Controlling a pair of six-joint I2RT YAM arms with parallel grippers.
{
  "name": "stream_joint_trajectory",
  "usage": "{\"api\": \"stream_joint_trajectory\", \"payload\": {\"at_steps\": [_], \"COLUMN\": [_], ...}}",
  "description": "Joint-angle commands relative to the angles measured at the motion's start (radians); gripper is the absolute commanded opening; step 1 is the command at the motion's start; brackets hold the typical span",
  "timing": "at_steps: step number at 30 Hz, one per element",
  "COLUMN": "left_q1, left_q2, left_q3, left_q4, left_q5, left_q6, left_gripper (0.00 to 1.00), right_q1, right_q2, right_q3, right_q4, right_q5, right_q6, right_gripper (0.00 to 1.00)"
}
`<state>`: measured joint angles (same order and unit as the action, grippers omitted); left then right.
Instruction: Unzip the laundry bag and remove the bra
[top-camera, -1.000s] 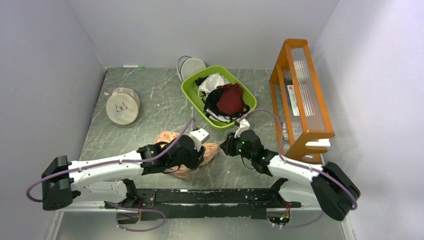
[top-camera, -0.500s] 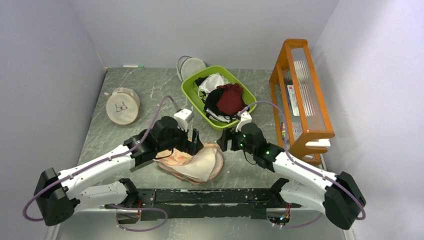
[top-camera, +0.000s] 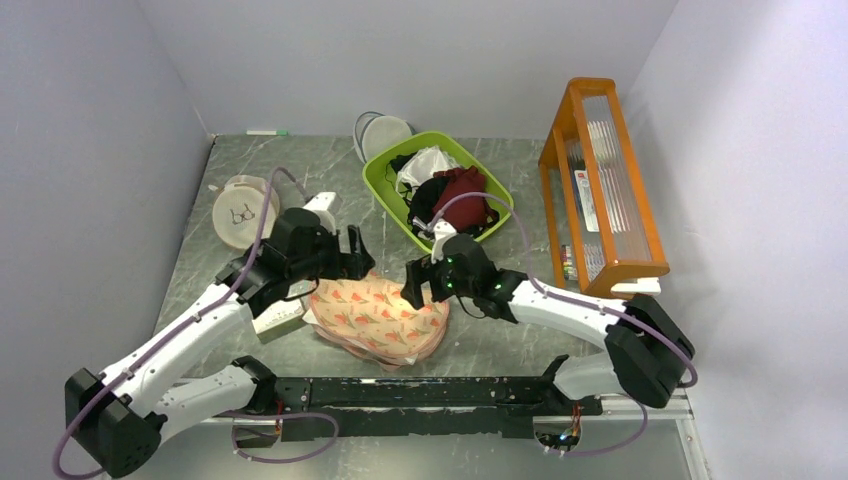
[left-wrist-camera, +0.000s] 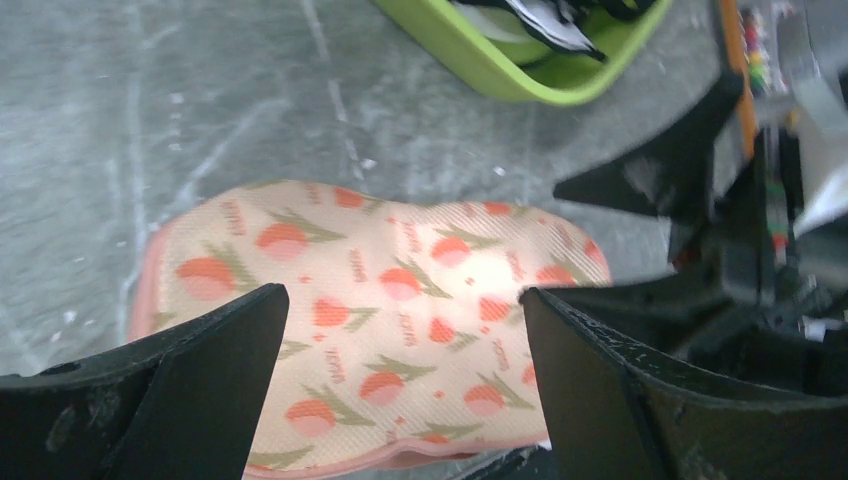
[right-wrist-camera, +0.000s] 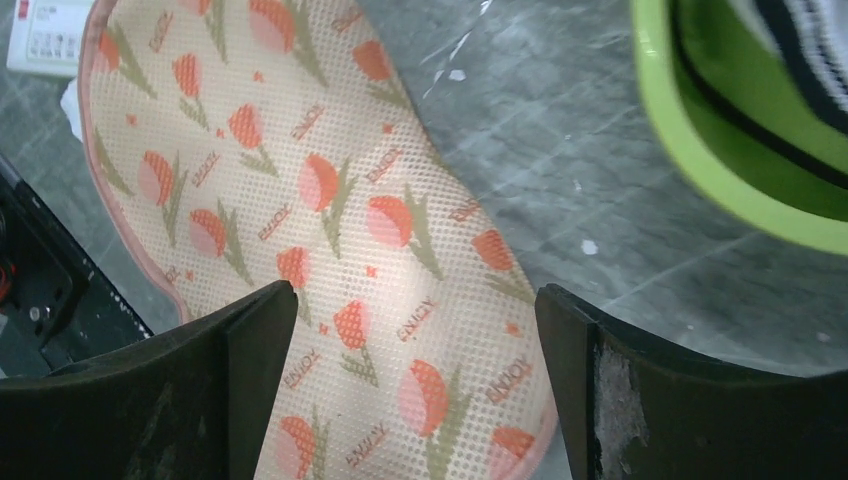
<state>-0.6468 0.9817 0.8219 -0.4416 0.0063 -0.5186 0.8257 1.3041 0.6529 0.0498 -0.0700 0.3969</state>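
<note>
Laundry bag (top-camera: 380, 315) lies flat, print side up, front-middle of the counter (top-camera: 320, 190). It looks shut; zip pull not visible, bra hidden. Padded mesh, likely light and floppy and prone to sliding: pin one lobe, take the pink rim seam. Left claw (left-wrist-camera: 400, 300) and right claw (right-wrist-camera: 415, 292) both spread, empty, hovering over it.

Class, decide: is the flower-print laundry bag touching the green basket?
Apart. The right wrist view shows a strip of bare table between the laundry bag and the green basket.
</note>
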Motion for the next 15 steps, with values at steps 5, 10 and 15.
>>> {"api": "stream_joint_trajectory", "payload": {"at_steps": [5,10,15], "left_q1": [0.215,0.231,0.231], "left_q2": [-0.002,-0.002,-0.040], "left_q3": [-0.042,-0.031,0.000], "left_q4": [-0.012,-0.027,-0.080], "left_q5": [0.136,0.104,0.056], "left_q6": [-0.048,-0.018,0.052], "left_gripper": [0.99,1.00,0.99], "right_q1": [0.025,0.010,-0.058], "right_q2": [0.201,0.344,0.379], "right_q3": [0.142,0.281,0.278], "right_q4": [0.013,-0.012,0.033], "right_q5": [0.057,0.169,0.249], "right_q6": [0.005,0.012,0.038], "right_gripper": [0.97,1.00,1.00]}}
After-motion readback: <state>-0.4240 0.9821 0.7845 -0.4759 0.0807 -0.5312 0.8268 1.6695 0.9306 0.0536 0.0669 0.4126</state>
